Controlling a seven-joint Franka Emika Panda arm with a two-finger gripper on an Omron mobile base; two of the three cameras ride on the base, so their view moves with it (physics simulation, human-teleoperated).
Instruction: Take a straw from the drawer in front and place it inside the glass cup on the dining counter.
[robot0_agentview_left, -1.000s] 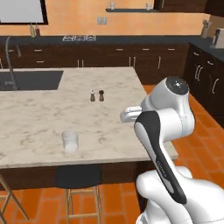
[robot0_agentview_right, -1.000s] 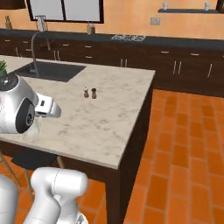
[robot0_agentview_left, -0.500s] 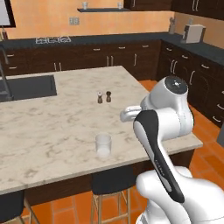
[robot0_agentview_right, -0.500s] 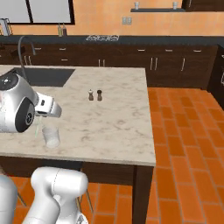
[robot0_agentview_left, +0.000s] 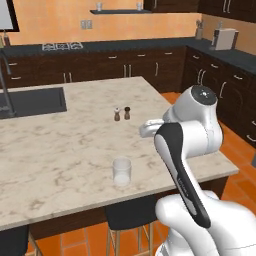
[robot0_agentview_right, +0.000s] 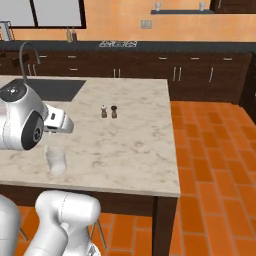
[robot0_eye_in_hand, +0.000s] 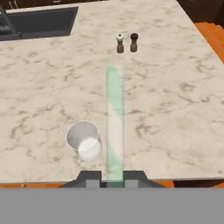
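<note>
My gripper (robot0_eye_in_hand: 114, 177) is shut on the straw (robot0_eye_in_hand: 114, 122), a thin pale stick with a greenish tint that runs straight ahead from the fingertips over the dining counter (robot0_eye_in_hand: 175, 109). The glass cup (robot0_eye_in_hand: 83, 142) stands upright on the marble just left of the straw, near the counter's near edge. From the base cameras the glass cup (robot0_agentview_left: 121, 171) (robot0_agentview_right: 56, 160) sits close in front of the arm's hand on the dining counter (robot0_agentview_left: 60, 150) (robot0_agentview_right: 130, 145). The drawer is out of view.
Two small shakers (robot0_eye_in_hand: 127, 43) (robot0_agentview_left: 122, 114) (robot0_agentview_right: 108, 111) stand mid-counter beyond the cup. A dark sink (robot0_agentview_left: 30, 102) (robot0_agentview_right: 50, 89) is set in the far left of the island. A stool (robot0_agentview_left: 125, 217) stands under the near edge. Orange tiled floor (robot0_agentview_right: 210, 150) lies to the right.
The whole picture has shifted, so the base has driven along the island; the cup now lies closer to the arm. The gripper stays shut.
</note>
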